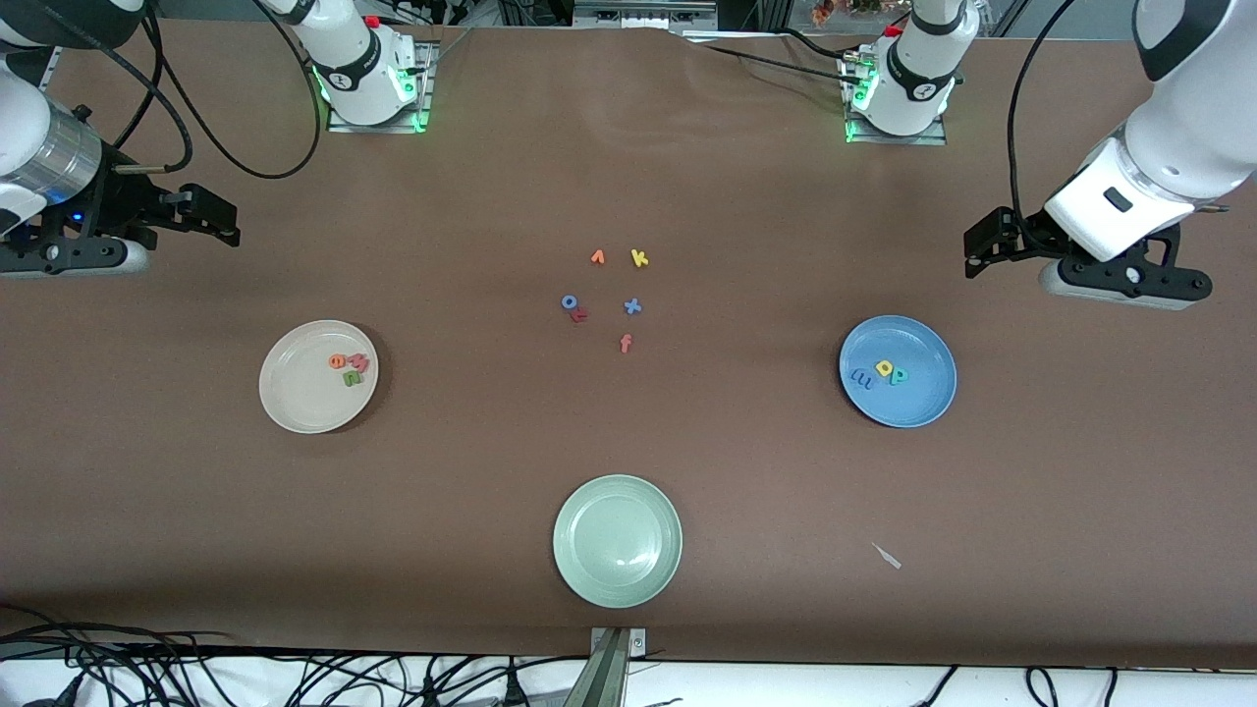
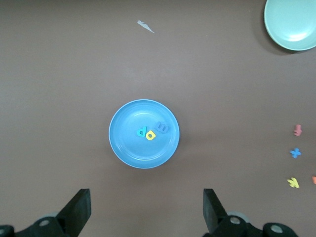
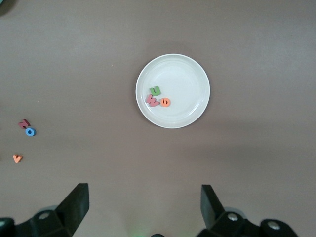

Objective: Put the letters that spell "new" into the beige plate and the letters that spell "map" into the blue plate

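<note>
green "n", orange "e" and pink "w" foam letters (image 1: 350,367) lie in the round beige plate (image 1: 295,405); periwinkle "m", yellow "a" and teal "p" foam letters (image 1: 882,372) in the round blue plate (image 1: 923,403). left gripper (image 2: 147,210) and right gripper (image 3: 144,207) hover above and outside the blue and beige plates respectively, fingers wide, empty. risk: a needless extra pick disturbs the sorted letters.

bright even overhead light, soft shadows, sharp

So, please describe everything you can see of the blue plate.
The blue plate is round, shallow and plain mid-blue, with a smooth, slightly glossy look. It lies flat on the brown table toward the left arm's end. Inside it lie three small foam letters close together: a periwinkle "m", a yellow "a" and a teal "p". No gripper touches it.
</note>
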{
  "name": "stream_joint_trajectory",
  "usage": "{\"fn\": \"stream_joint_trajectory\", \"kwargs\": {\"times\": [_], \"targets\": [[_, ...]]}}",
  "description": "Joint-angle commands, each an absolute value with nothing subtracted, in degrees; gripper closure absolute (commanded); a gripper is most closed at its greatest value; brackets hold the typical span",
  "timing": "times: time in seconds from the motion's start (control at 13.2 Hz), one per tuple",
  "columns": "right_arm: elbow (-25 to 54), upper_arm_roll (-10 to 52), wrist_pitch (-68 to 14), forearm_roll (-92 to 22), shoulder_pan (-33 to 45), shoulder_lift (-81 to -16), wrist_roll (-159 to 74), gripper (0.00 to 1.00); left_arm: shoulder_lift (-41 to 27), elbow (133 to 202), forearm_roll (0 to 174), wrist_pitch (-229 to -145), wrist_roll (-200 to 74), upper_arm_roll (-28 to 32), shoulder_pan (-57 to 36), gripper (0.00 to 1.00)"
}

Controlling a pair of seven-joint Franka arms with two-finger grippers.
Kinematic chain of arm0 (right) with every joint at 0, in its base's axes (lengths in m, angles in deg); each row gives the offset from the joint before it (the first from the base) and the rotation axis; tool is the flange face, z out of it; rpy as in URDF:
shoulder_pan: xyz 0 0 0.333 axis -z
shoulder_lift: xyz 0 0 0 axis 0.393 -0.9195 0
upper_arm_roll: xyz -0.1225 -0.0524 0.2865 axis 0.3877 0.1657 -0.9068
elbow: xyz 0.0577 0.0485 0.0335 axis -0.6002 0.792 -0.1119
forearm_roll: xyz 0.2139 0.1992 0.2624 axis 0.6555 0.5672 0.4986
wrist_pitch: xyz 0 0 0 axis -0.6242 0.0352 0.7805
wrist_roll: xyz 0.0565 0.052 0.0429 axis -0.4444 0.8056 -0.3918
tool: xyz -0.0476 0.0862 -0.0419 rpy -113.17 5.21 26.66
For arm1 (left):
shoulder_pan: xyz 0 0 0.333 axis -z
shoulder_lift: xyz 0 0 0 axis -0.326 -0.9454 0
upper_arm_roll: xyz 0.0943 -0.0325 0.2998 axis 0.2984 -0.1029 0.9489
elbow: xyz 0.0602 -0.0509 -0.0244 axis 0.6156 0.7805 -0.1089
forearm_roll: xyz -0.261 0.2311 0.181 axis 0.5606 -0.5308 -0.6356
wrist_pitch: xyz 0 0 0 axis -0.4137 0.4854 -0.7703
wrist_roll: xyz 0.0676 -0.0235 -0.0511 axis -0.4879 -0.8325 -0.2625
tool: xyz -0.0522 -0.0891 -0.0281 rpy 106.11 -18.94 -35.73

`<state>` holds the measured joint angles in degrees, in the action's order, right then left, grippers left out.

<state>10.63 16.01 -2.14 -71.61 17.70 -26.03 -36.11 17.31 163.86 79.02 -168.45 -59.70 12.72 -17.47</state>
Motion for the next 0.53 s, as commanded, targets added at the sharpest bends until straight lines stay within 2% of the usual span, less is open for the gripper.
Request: {"fn": "stream_joint_trajectory", "kwargs": {"times": [0.0,0.46], "targets": [[10.98,15.83,-2.41,-71.89,18.04,-25.64,-36.23,0.0,22.27,170.6,80.27,-171.66,-58.54,17.55,-13.75,0.0],[10.98,15.74,-2.41,-71.89,18.04,-25.64,-36.14,0.0,21.22,168.5,79.92,-169.91,-58.8,17.55,-14.81,0.0]]}}
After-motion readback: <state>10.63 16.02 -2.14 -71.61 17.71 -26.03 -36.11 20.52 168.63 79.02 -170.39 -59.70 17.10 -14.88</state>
